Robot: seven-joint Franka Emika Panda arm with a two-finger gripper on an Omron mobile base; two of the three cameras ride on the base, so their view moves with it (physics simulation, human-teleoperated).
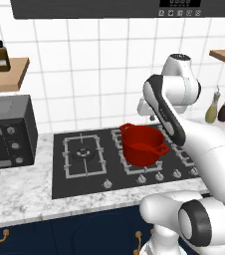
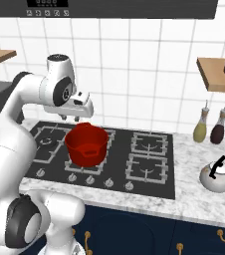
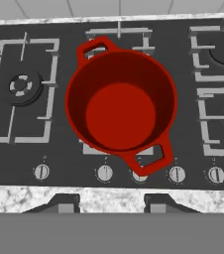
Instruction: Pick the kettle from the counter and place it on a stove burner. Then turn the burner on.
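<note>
Kettle stands untouched on the counter at the right end, just beside the right edge of the cooktop and near the counter's front edge. The gripper hangs well apart from it, above the red pot at the middle of the cooktop. In the hand view the two fingertips sit spread with nothing between them, looking straight down into the pot.

Step in hand, by my judgement: the approach has not begun; the pick is wholly outstanding, and so are the placing and the knob. The next move calls for a long swing toward the right end of the counter, then a descent with the jaws lined up across the thin black arched handle.

Surroundings: the red pot occupies a front burner in the middle; the two right-hand burners lie bare and closest to the kettle. A row of knobs runs along the cooktop's front edge. Two bottles stand at the counter's back edge behind the kettle, and a wall shelf hangs above them, likely limiting a high approach. A dark oven sits at the counter's left end.
</note>
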